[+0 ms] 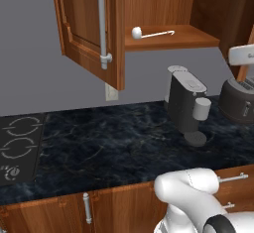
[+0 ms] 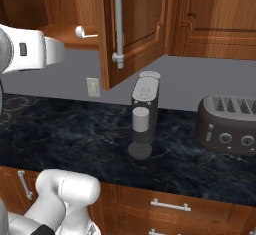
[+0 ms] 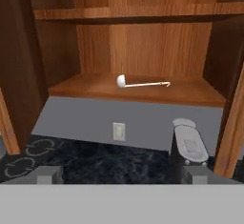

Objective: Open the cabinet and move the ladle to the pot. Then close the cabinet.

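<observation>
My gripper point(image 3: 119, 174): the two finger tips stand far apart at the bottom of the hand view, jaws spread wide, nothing between them. It hangs in front of the open cabinet point(image 3: 143, 42), well short of it.

Nearest on the dark marbled counter point(image 1: 109, 143): a grey coffee machine point(image 1: 187, 103), toward the counter's back edge, under the cabinet's right part. In the hand view only its top shows, partly behind my right finger tip. No readable brand on it. A toaster point(image 2: 230, 124) stands right of it, cut off by the frame edge in both base views. Cooktop rings point(image 1: 17, 145) at the counter's left end, partly cropped.

On the back wall, a pale outlet plate point(image 3: 118, 131); no writing legible.

Farthest: the ladle point(image 3: 140, 82) lies flat on the cabinet's bottom board, midway between that board's front and back edges, about mid-width. Long axis runs parallel to the front edge, left to right; round head at the left, thin handle pointing right, ending in a small hook. Both doors stand open. The left door point(image 1: 94, 29) with its silver bar handle point(image 1: 102, 24) swings out over the counter.
</observation>
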You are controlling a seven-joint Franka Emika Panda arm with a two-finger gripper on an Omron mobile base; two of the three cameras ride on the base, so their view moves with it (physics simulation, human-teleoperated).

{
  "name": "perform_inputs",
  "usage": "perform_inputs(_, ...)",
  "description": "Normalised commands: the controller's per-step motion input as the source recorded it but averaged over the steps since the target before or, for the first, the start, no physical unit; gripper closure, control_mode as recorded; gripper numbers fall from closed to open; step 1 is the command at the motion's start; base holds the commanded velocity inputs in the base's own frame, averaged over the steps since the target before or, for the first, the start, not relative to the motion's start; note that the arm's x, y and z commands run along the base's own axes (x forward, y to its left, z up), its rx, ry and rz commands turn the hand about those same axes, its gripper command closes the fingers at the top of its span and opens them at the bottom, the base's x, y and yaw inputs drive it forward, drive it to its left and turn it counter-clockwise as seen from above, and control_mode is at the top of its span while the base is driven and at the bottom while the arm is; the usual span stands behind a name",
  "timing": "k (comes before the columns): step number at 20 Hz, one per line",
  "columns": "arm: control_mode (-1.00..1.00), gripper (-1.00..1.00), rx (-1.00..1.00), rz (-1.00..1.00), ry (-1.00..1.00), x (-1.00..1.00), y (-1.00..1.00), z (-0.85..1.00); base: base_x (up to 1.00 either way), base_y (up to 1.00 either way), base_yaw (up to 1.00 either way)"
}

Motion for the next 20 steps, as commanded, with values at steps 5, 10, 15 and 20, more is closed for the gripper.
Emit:
perform_inputs(5,-1.0,-1.0,0.03,0.14,0.14,0.73,0.39,-0.01,0.0,0.0,0.0)
perform_inputs(10,-1.0,-1.0,0.01,0.05,0.0,0.98,0.07,-0.18,0.0,0.0,0.0)
perform_inputs(15,-1.0,-1.0,0.0,0.04,0.03,1.0,0.31,-0.45,0.0,0.0,0.0)
perform_inputs(20,-1.0,-1.0,0.0,0.03,0.01,1.0,0.33,-0.3,0.0,0.0,0.0)
